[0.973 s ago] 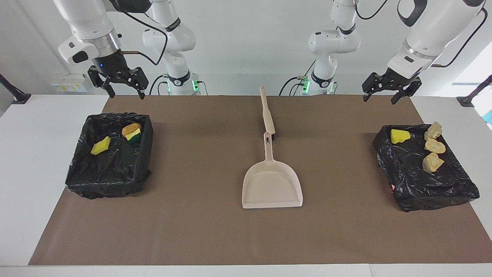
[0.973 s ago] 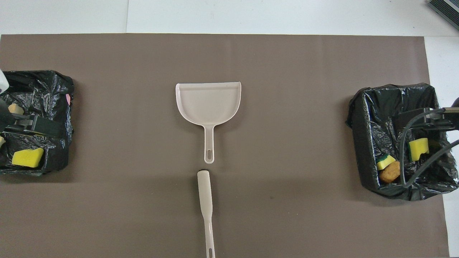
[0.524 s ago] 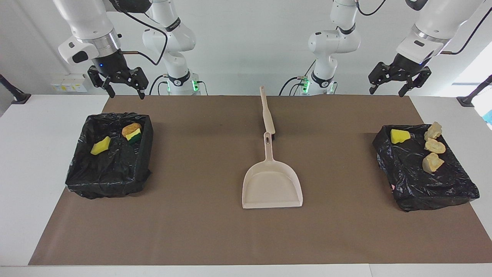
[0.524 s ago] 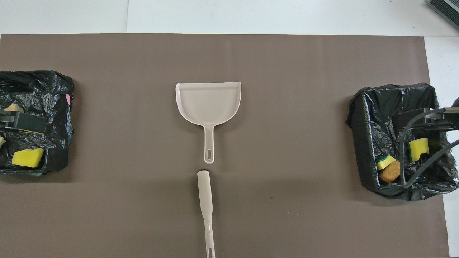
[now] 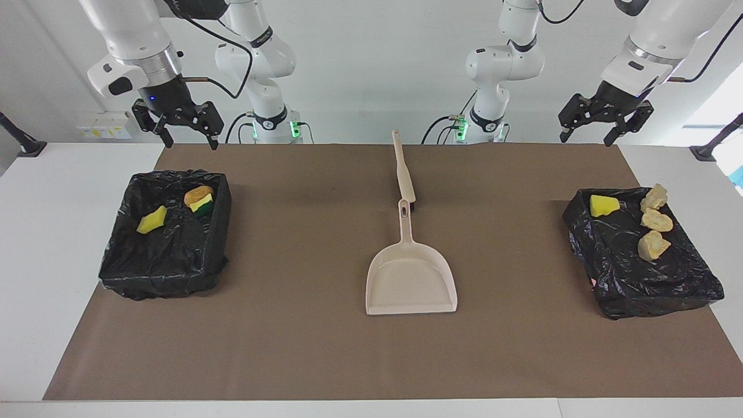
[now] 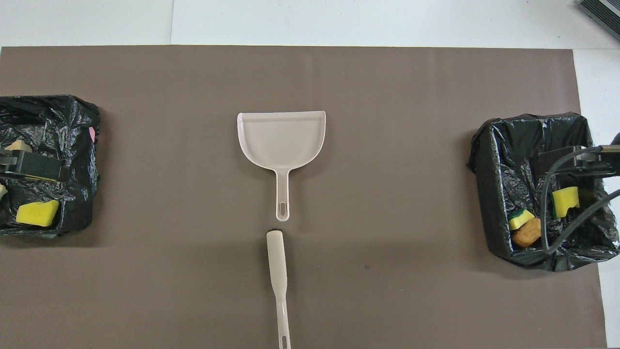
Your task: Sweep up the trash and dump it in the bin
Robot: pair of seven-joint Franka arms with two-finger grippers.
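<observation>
Trash lies in two black-lined bins. The bin (image 5: 165, 255) at the right arm's end holds a yellow sponge piece (image 5: 152, 220), a green-and-yellow sponge (image 5: 202, 205) and an orange-brown lump (image 5: 196, 193). The bin (image 5: 644, 278) at the left arm's end holds a yellow piece (image 5: 603, 205) and three tan foam lumps (image 5: 656, 220). High over the first bin, my right gripper (image 5: 191, 142) is open and empty. My left gripper (image 5: 585, 140) hangs open and empty high over the other bin.
A beige dustpan (image 5: 411, 278) lies mid-mat, its handle pointing toward the robots. A beige brush (image 5: 403, 168) lies in line with it, nearer to the robots. Brown mat (image 5: 302, 348) covers the table. A cable (image 6: 571, 223) crosses the overhead view above the right-end bin.
My left gripper has risen and drifted toward its end of the table, mostly in the first half second. The right arm and all objects stayed still.
</observation>
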